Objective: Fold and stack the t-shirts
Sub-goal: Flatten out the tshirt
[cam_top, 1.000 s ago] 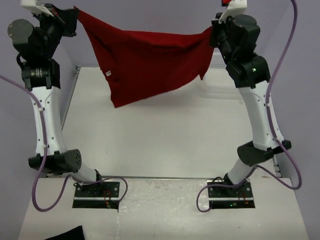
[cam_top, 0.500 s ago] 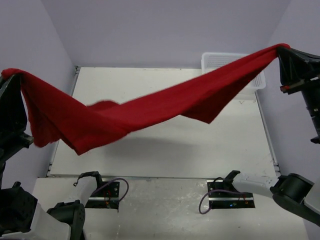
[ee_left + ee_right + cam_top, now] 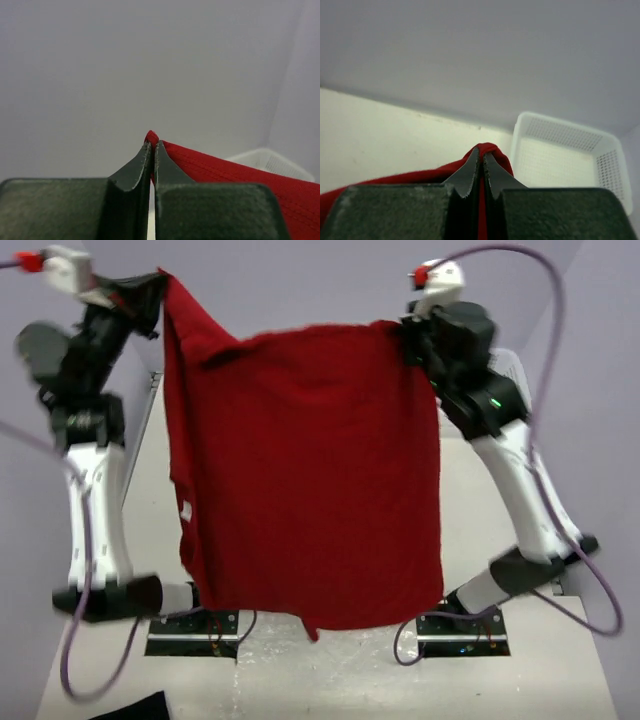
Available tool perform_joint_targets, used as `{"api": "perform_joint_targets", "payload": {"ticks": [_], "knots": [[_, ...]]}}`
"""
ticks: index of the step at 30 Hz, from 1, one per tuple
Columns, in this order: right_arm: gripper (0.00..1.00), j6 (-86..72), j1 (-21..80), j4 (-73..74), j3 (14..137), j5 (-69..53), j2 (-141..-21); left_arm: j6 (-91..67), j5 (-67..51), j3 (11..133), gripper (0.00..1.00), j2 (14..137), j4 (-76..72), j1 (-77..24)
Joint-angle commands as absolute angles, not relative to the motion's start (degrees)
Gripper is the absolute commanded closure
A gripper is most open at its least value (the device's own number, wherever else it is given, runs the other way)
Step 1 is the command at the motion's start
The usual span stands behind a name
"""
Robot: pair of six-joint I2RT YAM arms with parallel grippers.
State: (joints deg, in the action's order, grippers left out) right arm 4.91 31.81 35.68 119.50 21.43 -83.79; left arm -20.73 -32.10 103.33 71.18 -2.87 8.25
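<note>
The dark red t-shirt (image 3: 310, 480) hangs spread in the air between my two grippers, its lower edge near the arm bases. My left gripper (image 3: 155, 285) is shut on its upper left corner; the wrist view shows red cloth (image 3: 210, 167) pinched at the gripper tips (image 3: 151, 142). My right gripper (image 3: 410, 332) is shut on the upper right corner; the right wrist view shows red cloth (image 3: 490, 149) pinched at the gripper tips (image 3: 482, 154). Both are raised high above the table (image 3: 480, 500).
A white mesh basket (image 3: 560, 155) stands at the far right of the table, partly behind my right arm (image 3: 510, 365) in the top view. A black cloth scrap (image 3: 130, 708) lies at the near left edge. Lilac walls surround the table.
The shirt was stretched wide between the far-apart arms; now my right gripper is a little lower and both are closer together, and the shirt hangs down flat like a curtain.
</note>
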Motion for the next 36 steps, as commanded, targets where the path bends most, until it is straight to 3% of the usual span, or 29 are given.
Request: {"api": "perform_joint_targets", "payload": {"ticks": [1,5,14,18,23,36], "knots": [[1.0,1.8,25.8,33.0,117.9,15.7,-99.5,-18.4,-30.3,97.9,1.0,88.6,-6.9,7.7],[1.0,1.6,24.3,31.7,120.3,16.8,-112.7,-16.8,-32.4,105.9,1.0,112.2,-4.0,6.5],[1.0,2.3,17.9,34.4,131.3,13.6,-129.1,-11.6,-29.7,125.8,1.0,138.5,5.8,6.2],[1.0,2.9,15.5,33.3,131.8,12.2,-131.0,-10.3,-30.2,130.6,1.0,141.9,6.9,6.2],[1.0,4.2,12.8,33.7,136.1,11.2,-134.5,-11.2,-29.9,125.3,1.0,138.9,1.5,6.2],[1.0,5.4,10.7,33.7,138.3,9.6,-138.8,-14.2,-32.4,125.3,1.0,138.2,1.8,3.7]]}}
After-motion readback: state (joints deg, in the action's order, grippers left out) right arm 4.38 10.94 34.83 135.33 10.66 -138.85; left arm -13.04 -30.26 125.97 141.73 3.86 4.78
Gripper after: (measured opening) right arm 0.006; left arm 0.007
